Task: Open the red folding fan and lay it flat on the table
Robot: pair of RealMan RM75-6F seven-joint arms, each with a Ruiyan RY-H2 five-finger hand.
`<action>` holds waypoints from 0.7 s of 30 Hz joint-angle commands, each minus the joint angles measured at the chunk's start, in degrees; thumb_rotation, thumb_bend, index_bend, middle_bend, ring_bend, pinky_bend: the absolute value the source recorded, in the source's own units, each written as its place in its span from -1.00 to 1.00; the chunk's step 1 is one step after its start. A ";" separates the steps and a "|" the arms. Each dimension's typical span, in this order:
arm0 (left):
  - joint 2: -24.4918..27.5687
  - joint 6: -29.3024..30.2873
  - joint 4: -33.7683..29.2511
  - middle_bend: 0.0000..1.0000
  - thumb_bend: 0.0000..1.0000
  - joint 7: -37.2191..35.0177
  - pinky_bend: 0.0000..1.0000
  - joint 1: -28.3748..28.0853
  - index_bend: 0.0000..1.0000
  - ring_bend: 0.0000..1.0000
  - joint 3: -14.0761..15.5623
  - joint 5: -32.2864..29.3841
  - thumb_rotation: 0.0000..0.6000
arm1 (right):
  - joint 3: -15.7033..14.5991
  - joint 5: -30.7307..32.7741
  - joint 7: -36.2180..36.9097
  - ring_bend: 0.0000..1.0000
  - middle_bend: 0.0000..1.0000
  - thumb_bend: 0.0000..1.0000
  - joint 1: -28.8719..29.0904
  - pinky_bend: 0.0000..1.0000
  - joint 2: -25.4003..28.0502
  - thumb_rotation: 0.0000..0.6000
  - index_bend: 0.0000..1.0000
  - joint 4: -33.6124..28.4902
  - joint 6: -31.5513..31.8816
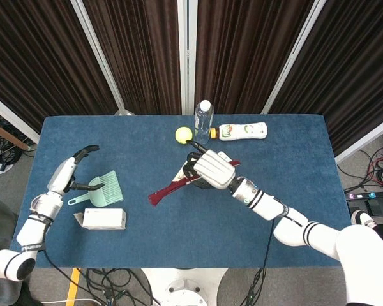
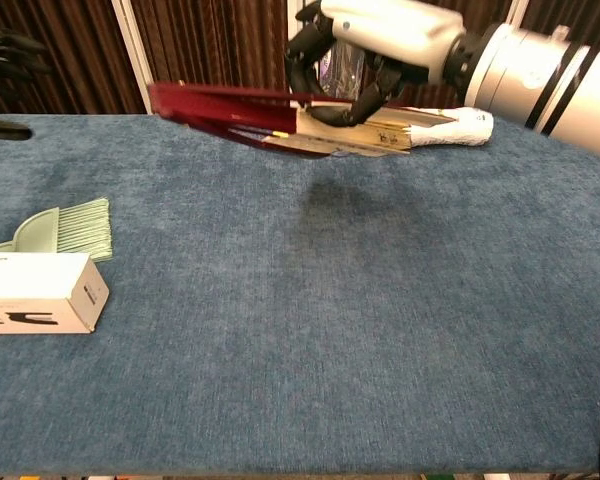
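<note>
Red and nearly closed, the folding fan [image 2: 280, 115] hangs above the blue table [image 1: 179, 236], gripped by the right hand [image 1: 210, 171]; its ribs point toward the robot's left; bare cloth lies below it; the left hand [image 1: 69, 175] hovers with fingers spread, holding nothing, above the green brush [image 1: 102, 190] near the white box [image 1: 102, 219].

Open blue table [image 1: 293, 159] across the centre, front and right. Left side blocked by green brush [image 1: 104, 190] and, just in front of it, white box [image 1: 103, 219]. Far edge crowded: yellow ball [image 1: 183, 134], upright clear bottle [image 1: 203, 121], lying white bottle [image 1: 244, 131], all close together. Red fan [image 2: 270, 118] held above the middle by right hand [image 2: 365, 45]; left hand [image 1: 69, 174] raised near the brush.
</note>
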 commanded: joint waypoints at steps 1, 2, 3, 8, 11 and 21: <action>-3.29 -4.38 0.85 -0.72 -0.82 -9.91 -0.67 -4.45 -0.69 -0.77 -1.03 1.20 1.00 | 2.26 2.07 1.90 -0.33 0.32 0.49 1.58 -0.90 4.37 1.00 0.53 -7.31 -3.29; -3.72 -4.91 0.84 -0.72 -0.82 -11.37 -0.67 -5.16 -0.69 -0.77 -1.14 1.49 1.00 | 2.79 2.75 2.44 -0.33 0.32 0.49 1.90 -0.90 4.75 1.00 0.53 -8.37 -4.12; -4.25 -5.12 0.93 -0.72 -0.82 -12.26 -0.67 -5.78 -0.68 -0.77 -1.31 1.67 1.00 | 3.31 3.38 2.93 -0.33 0.32 0.49 2.27 -0.90 5.04 1.00 0.53 -9.29 -4.94; -7.13 -5.63 2.13 -0.61 -0.82 -10.87 -0.63 -8.49 -0.53 -0.75 -1.50 1.61 1.00 | 6.09 6.48 2.91 -0.35 0.32 0.49 4.19 -0.90 6.16 1.00 0.52 -12.62 -8.85; -8.11 -6.46 1.73 -0.52 -0.82 -10.67 -0.52 -9.45 -0.45 -0.64 -1.45 0.74 1.00 | 7.46 8.26 1.69 -0.38 0.31 0.49 5.31 -0.90 7.00 1.00 0.51 -14.26 -11.37; -10.67 -7.08 1.52 -0.39 -0.82 -9.76 -0.44 -11.05 -0.34 -0.54 -1.64 -2.09 1.00 | 10.95 13.38 -2.08 -0.39 0.30 0.49 7.89 -0.90 6.69 1.00 0.50 -15.74 -16.40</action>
